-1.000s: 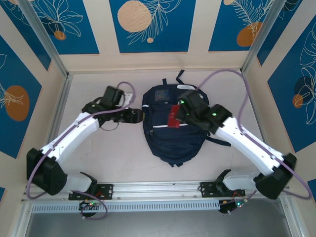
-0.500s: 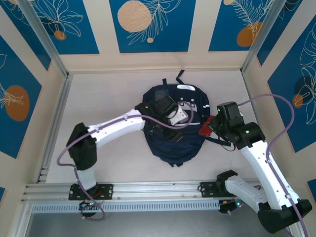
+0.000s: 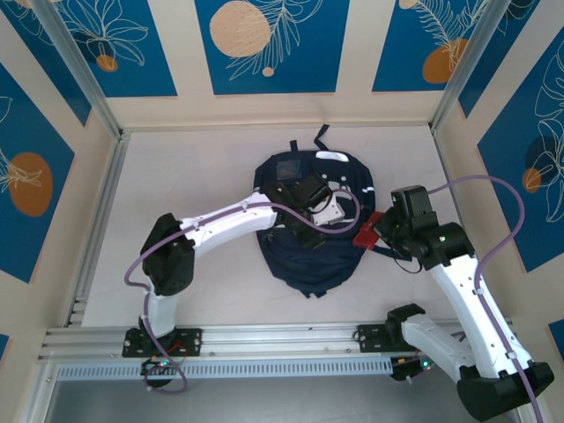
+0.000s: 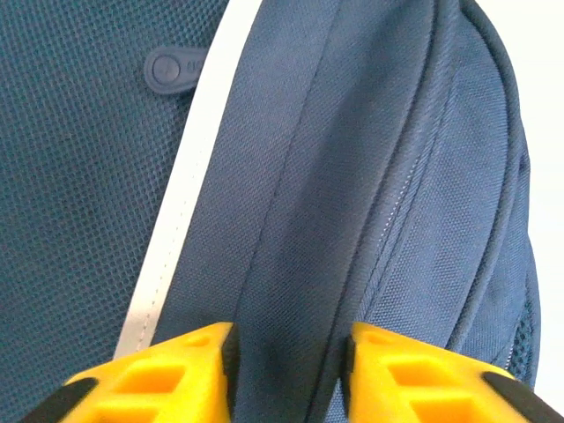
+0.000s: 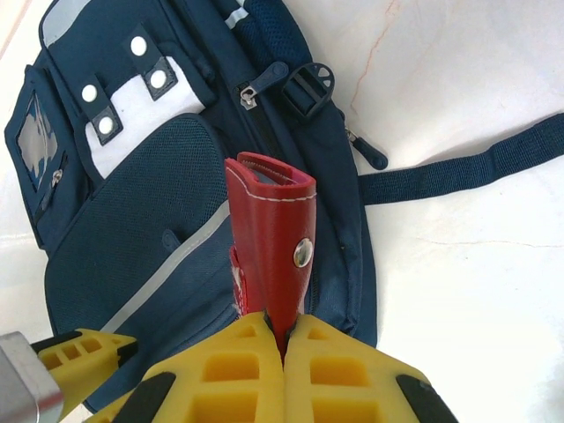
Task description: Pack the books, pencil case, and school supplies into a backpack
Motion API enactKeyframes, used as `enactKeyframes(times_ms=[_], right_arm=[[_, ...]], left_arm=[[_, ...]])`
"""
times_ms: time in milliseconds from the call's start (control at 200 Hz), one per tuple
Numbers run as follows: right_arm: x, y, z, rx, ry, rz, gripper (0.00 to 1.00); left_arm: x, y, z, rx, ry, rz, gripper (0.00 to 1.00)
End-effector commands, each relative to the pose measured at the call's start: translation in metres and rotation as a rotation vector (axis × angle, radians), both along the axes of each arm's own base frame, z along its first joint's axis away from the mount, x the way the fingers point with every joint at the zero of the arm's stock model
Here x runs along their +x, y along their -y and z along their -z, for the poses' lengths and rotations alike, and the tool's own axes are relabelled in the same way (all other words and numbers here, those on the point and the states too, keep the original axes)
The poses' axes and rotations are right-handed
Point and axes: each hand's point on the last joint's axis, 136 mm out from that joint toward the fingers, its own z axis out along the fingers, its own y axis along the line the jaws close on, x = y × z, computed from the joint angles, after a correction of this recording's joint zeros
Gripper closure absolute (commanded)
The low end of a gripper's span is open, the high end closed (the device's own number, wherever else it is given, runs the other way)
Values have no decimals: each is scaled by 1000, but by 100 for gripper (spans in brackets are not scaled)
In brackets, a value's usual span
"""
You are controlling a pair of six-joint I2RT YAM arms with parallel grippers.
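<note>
Your left pincer (image 4: 286, 348) straddles a fabric fold on the backpack (image 4: 88, 159), which lies mid worktop (image 3: 203, 176). I cannot tell whether it grips yet. Pinch that fold firmly, then lift to gape the opening. Your right pincer (image 5: 284, 339), clamped on the red pencil case (image 5: 273, 229), hovers at the bag's right edge. No writing is legible.

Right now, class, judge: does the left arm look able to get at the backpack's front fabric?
Probably yes. The left gripper sits right over the backpack, its fingers either side of a fabric ridge, nothing between. The right gripper, shut on a red case, is off to one side.
</note>
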Motion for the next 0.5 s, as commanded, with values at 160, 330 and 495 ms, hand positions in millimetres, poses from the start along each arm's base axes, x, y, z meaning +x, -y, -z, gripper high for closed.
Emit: enactKeyframes(times_ms=[160,330,495], right_arm=[[-15,6,-10,14,17,24,100],[-18,-1,-16,65,36,5,100],[-12,-27,-14,187,43,-68,100]], left_arm=[[35,-10,-58,-79,158,-147,85],[59,-24,-86,-145,217,-286,94],[67,-23,-108,-224,243,-320,97]])
